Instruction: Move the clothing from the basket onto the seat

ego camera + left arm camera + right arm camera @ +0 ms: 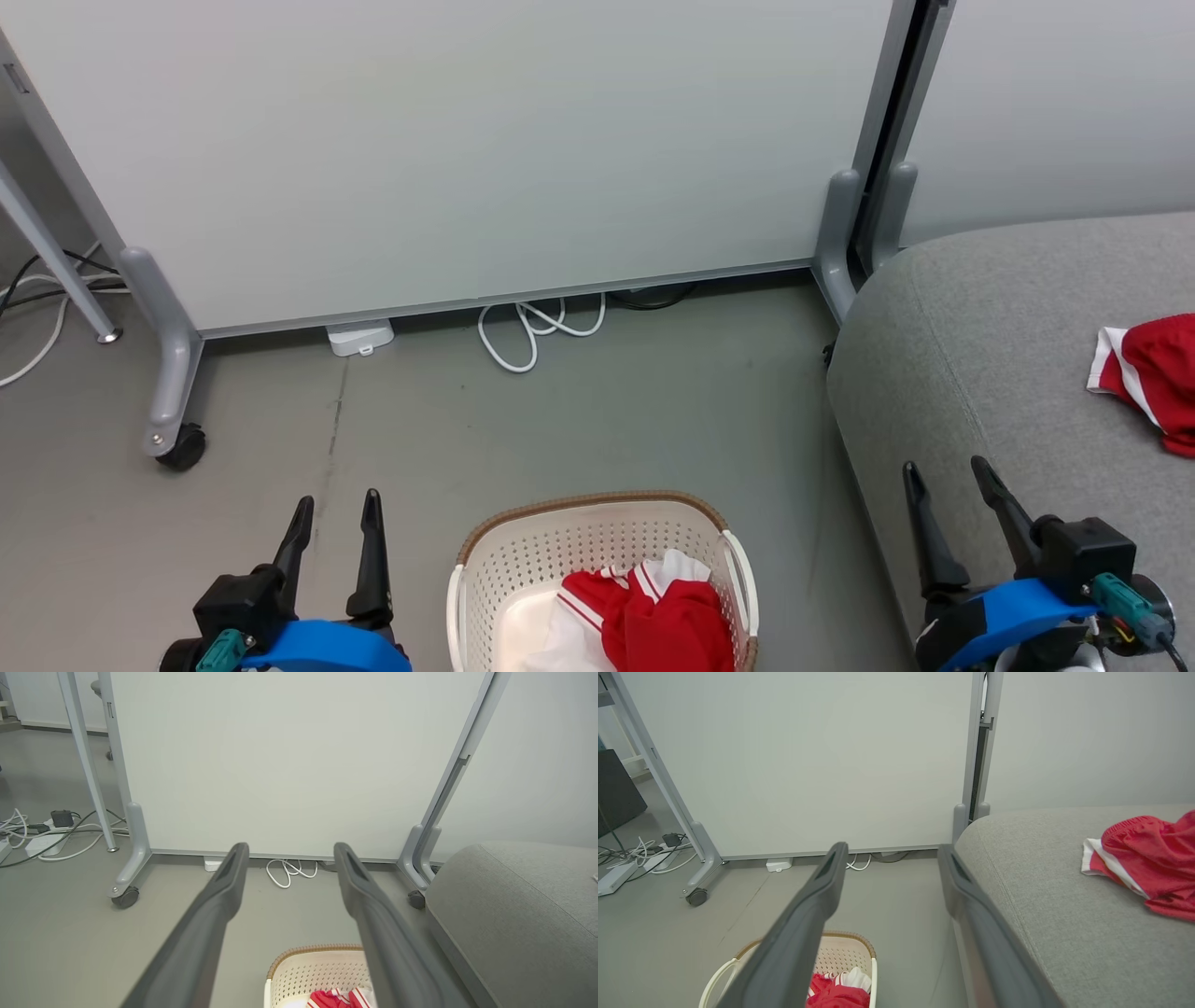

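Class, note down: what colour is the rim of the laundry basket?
The basket rim is woven-look brown; the head view shows it best.

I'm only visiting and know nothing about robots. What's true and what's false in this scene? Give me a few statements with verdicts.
1. The basket stands on the floor, beside the seat. True.
2. The basket is empty. False: red and white clothing lies in it.
3. A red garment lies on the seat. True.
4. The left gripper holds a garment. False: it and the right gripper are both open and empty.
5. A white cable lies looped on the floor by the partition. True.
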